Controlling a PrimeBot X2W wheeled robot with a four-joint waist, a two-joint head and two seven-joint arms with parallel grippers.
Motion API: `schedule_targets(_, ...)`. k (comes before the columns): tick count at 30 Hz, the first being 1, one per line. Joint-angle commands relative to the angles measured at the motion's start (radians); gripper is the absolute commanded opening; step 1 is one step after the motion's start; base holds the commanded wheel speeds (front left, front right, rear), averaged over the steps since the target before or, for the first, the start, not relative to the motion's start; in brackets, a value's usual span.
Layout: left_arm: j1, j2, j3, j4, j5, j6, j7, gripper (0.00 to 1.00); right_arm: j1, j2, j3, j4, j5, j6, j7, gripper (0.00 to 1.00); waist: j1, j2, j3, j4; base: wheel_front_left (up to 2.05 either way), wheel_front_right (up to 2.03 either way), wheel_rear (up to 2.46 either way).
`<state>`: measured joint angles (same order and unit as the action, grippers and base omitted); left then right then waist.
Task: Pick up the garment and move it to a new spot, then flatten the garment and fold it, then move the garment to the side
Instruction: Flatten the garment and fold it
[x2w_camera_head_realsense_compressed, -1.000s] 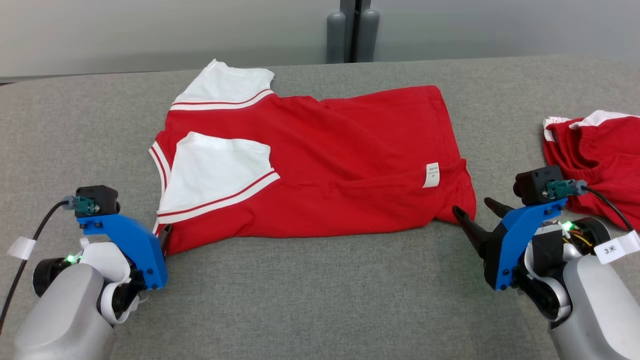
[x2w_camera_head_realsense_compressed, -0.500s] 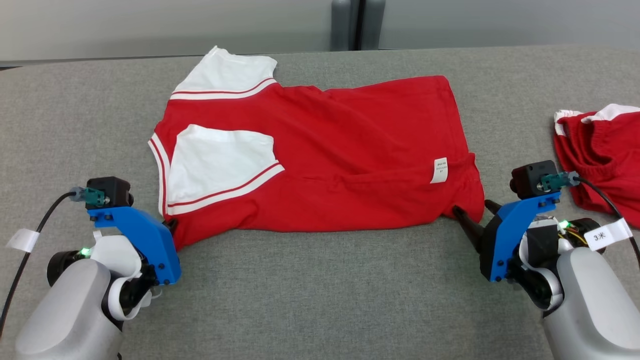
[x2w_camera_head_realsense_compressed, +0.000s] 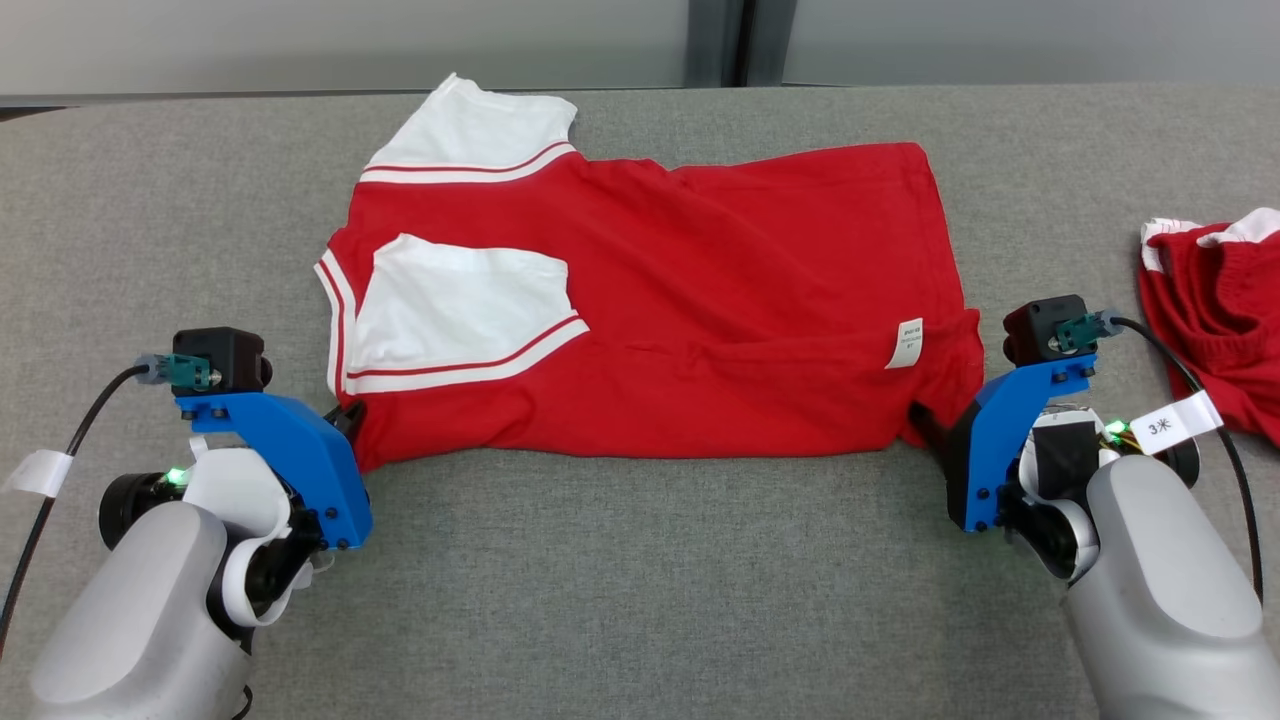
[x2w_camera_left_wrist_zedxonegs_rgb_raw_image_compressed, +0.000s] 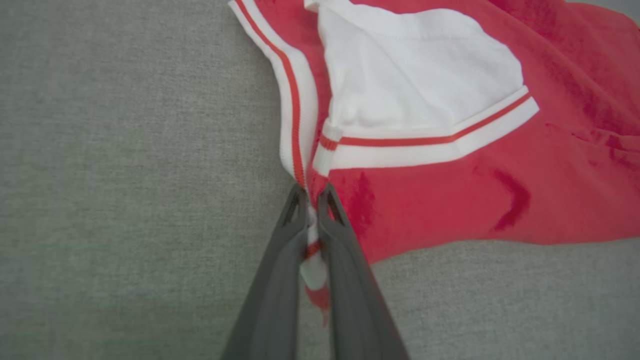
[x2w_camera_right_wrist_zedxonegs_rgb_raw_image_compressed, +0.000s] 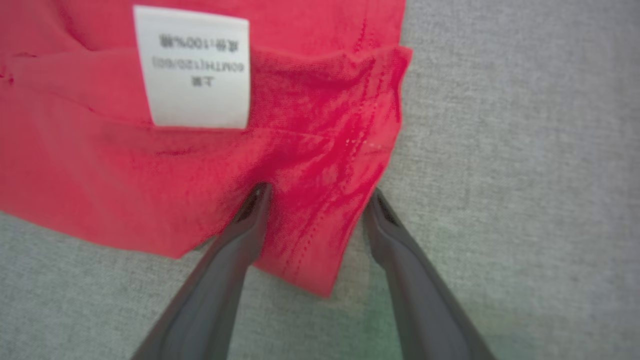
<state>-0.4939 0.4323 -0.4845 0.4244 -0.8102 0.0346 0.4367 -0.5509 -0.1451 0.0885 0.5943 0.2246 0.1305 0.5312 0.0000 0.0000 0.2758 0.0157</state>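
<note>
The garment (x2w_camera_head_realsense_compressed: 700, 300) is a red T-shirt with white sleeves, lying folded on the grey table (x2w_camera_head_realsense_compressed: 640, 580). My left gripper (x2w_camera_head_realsense_compressed: 350, 420) is at its near left corner. In the left wrist view the left gripper (x2w_camera_left_wrist_zedxonegs_rgb_raw_image_compressed: 311, 197) is shut on the striped white and red neckband, with cloth pinched between the fingers. My right gripper (x2w_camera_head_realsense_compressed: 925, 425) is at the near right corner, below the white care label (x2w_camera_head_realsense_compressed: 909, 343). The right wrist view shows the right gripper (x2w_camera_right_wrist_zedxonegs_rgb_raw_image_compressed: 320, 195) open, one finger on each side of the red hem corner (x2w_camera_right_wrist_zedxonegs_rgb_raw_image_compressed: 325, 235).
A second red and white garment (x2w_camera_head_realsense_compressed: 1215, 300) lies bunched at the table's right edge, close behind my right wrist. The table's far edge runs just beyond the T-shirt's upper sleeve (x2w_camera_head_realsense_compressed: 480, 130). Bare grey cloth spreads in front of the garment.
The head camera has tilted, shifting the whole picture. My right gripper has advanced to the hem corner and now straddles it, still open. The left gripper has closed on the cloth.
</note>
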Motion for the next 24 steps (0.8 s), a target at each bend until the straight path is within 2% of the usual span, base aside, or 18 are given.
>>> schedule_targets(1, -0.005, -0.001, 0.003, -0.004, -0.001, -0.002, -0.009, 0.0, 0.004, 0.006, 0.009, 0.018, 0.001, 0.0, 0.009, 0.46, 0.0, 0.0, -0.001, 0.0, 0.0, 0.0, 0.0)
schedule_targets(2, -0.005, 0.0, 0.004, -0.008, -0.003, -0.003, -0.009, 0.0, 0.001, 0.004, 0.015, 0.024, 0.007, 0.0, 0.01, 0.33, 0.0, 0.0, -0.004, -0.001, 0.0, 0.0, 0.0)
schedule_targets(3, -0.003, 0.002, 0.005, -0.012, -0.004, -0.003, -0.009, 0.0, -0.002, -0.001, 0.021, 0.027, 0.011, 0.0, 0.011, 0.13, 0.0, 0.0, -0.006, -0.001, 0.0, 0.0, 0.0)
schedule_targets(4, -0.001, 0.005, 0.007, -0.017, -0.006, -0.004, -0.009, 0.0, -0.006, -0.006, 0.026, 0.028, 0.019, 0.0, 0.013, 0.0, 0.0, 0.0, -0.01, -0.003, 0.0, 0.0, 0.0)
schedule_targets(13, 0.045, 0.06, 0.018, -0.141, -0.025, -0.006, 0.014, 0.0, 0.021, -0.115, 0.059, -0.062, 0.109, 0.0, 0.043, 0.0, 0.0, 0.0, -0.053, -0.013, 0.0, 0.0, 0.0)
schedule_targets(19, 0.157, 0.136, 0.022, -0.326, -0.048, 0.021, 0.076, 0.0, 0.154, -0.201, 0.055, -0.242, 0.186, 0.0, 0.094, 0.0, 0.0, 0.0, -0.078, -0.018, 0.0, 0.0, 0.0)
schedule_targets(24, 0.306, 0.187, 0.034, -0.482, -0.085, 0.072, 0.111, 0.0, 0.328, -0.219, -0.001, -0.422, 0.22, 0.0, 0.124, 0.0, 0.0, 0.0, -0.095, -0.022, 0.0, 0.0, 0.0)
